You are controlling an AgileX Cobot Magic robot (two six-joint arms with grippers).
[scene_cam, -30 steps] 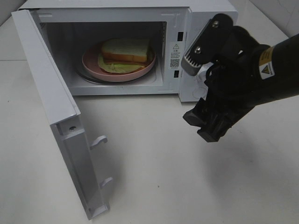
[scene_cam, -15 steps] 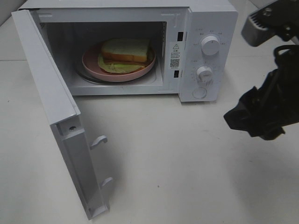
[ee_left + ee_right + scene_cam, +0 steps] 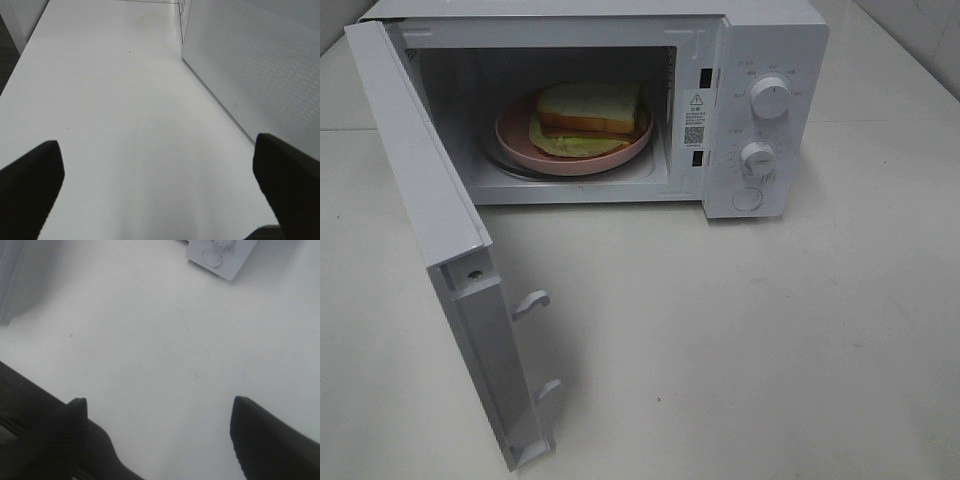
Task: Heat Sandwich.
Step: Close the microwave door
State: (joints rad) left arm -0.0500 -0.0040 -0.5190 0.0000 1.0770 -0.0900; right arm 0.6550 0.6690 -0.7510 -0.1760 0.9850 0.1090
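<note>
The sandwich (image 3: 590,108) lies on the pink plate (image 3: 520,145) inside the microwave (image 3: 760,30), its long side across the mouth. The door (image 3: 430,200) hangs wide open at the microwave's left. The left gripper (image 3: 155,142) is spread wide and empty, just outside that door. I think it is the nearer one to push the door shut. The right gripper (image 3: 158,400), also spread and empty, hovers over the table (image 3: 720,350) off to the right of the microwave. Nothing blocks the door's swing.

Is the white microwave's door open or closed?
Open. The white door is swung out to the left, and the white-bread sandwich on its round pink plate shows inside.
</note>
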